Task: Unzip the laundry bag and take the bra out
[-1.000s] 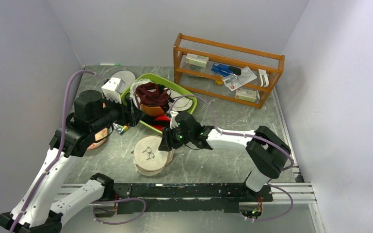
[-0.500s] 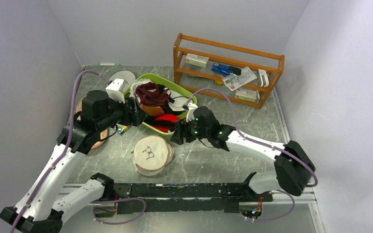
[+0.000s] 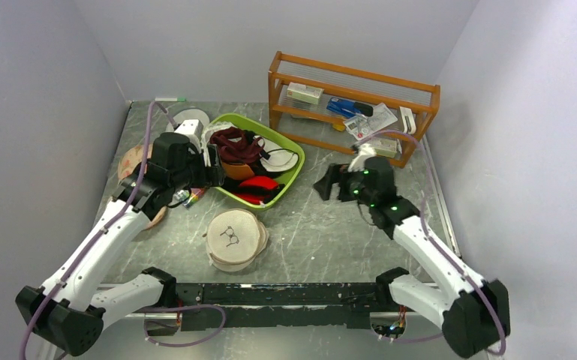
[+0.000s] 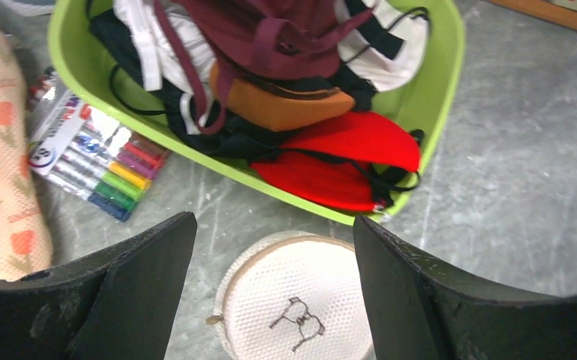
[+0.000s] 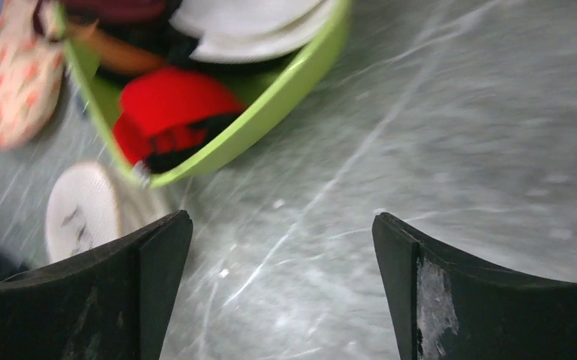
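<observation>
Left gripper (image 4: 274,232) and right gripper (image 5: 281,225) gape wide, empty. The bag (image 3: 234,238) sits on the bench (image 3: 330,232) before the tub (image 5: 277,105). The bra (image 3: 234,142) tops its pile, seemingly out, so lift away without snagging straps.

Enclosure: 3 plain matte walls, pale grey-lilac. Back wall (image 3: 270,45) runs flat behind the table; left wall (image 3: 37,112) and right wall (image 3: 525,150) close in on either side.

Table (image 3: 330,240): grey-green marble-look top w/ pale veins, slight sheen; spans wall to wall. Black rail (image 3: 285,294) along near edge, silver metal strip (image 3: 441,202) along rt edge.

Furniture: wooden rack (image 3: 353,75), orange-brown, open slats, stands on table at far rt, set at an angle w/ rt end nearer the camera. Small boxes and papers on its shelf, detail too small to read.

Light: even, diffuse, from above. Shadows soft, faint one under rack.
</observation>
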